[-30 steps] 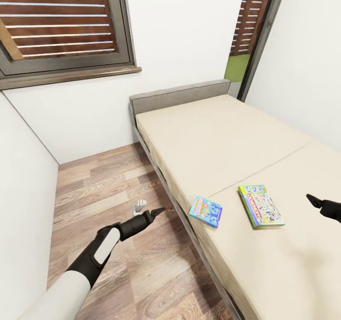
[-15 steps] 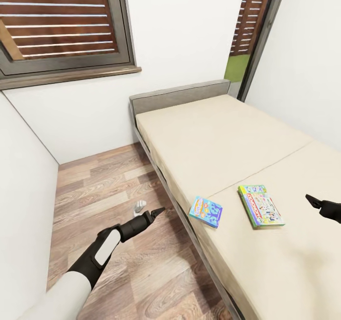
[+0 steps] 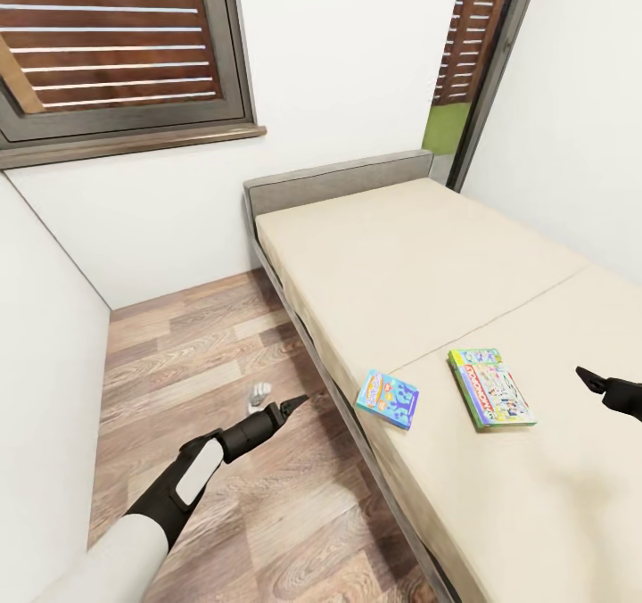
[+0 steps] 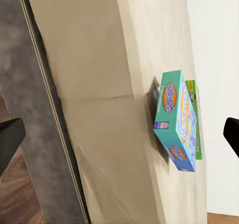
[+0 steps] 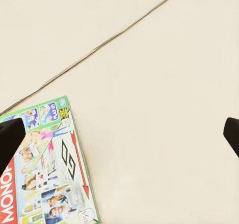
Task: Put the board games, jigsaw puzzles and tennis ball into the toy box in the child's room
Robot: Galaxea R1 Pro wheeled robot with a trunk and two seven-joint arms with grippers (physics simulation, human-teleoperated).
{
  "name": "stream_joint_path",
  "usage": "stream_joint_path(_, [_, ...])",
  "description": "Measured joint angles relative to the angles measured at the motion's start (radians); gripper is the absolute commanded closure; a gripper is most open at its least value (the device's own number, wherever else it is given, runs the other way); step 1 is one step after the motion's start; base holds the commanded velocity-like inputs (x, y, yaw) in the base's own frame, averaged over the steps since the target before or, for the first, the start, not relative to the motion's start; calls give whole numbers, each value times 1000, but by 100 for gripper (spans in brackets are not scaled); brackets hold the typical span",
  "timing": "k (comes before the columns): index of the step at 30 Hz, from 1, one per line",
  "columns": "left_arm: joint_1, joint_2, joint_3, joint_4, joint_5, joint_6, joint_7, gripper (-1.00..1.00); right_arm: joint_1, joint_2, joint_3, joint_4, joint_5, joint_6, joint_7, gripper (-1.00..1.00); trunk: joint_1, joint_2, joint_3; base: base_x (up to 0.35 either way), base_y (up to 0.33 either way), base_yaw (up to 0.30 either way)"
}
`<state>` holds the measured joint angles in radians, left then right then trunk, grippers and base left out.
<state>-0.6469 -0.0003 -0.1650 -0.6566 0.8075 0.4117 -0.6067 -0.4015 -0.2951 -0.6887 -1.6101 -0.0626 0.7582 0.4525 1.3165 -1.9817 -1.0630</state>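
Two board games (image 3: pixel 388 399) lie on the beige bed (image 3: pixel 428 273) beside wood flooring (image 3: pixel 223 460); both end effectors spread.

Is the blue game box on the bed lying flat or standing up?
Lying flat. The blue game box rests face up on the bed, near its edge, beside the green game box.

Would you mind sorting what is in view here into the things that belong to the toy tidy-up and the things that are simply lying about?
Belongs to the job:
- blue board game, near the bed's edge
- green board game, flat on the mattress beside it

Just lying about:
- small grey-white object on the wooden floor, too small to identify
- bed, which merely holds the games
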Motion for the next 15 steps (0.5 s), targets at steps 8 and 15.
stream_joint_path(8, [-1,3,0,10,1,-6,0,-100,0,0,0,0,0,0,0,-100,0,0,0,0,0,0])
stream_joint_path(15, [-1,-1,0,10,4,-5,4,-100,1,0,1,0,0,0,0,-100,0,0,0,0,0,0])
